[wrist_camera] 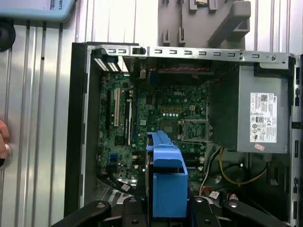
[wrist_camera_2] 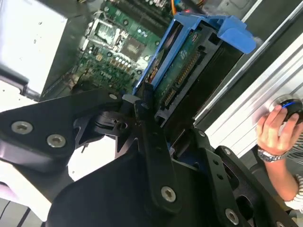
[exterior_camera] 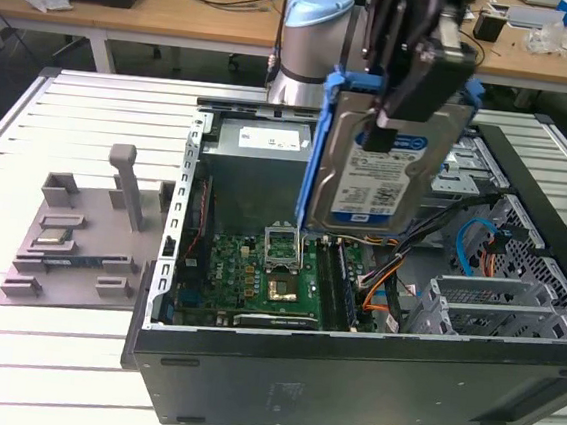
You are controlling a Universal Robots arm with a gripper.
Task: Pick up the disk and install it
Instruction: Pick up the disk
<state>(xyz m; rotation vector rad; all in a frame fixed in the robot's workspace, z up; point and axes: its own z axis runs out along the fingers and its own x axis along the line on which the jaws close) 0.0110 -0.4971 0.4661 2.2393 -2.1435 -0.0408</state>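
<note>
Slatted metal bench (exterior_camera: 83, 103), open PC case (exterior_camera: 348, 379) on it. Gripper (exterior_camera: 399, 108) is clamped on the disk (exterior_camera: 378, 187), holding it upright over the motherboard (exterior_camera: 248, 269). Looks stiff and fairly heavy, slick metal faces, so edges of the blue carrier (exterior_camera: 318, 156) seem the safer grip.

The disk (exterior_camera: 371, 186) hangs above the motherboard (exterior_camera: 243, 269) inside the open case (exterior_camera: 348, 379).

A lab: slotted aluminium table (exterior_camera: 73, 102), cluttered wooden benches (exterior_camera: 162, 12).
</note>
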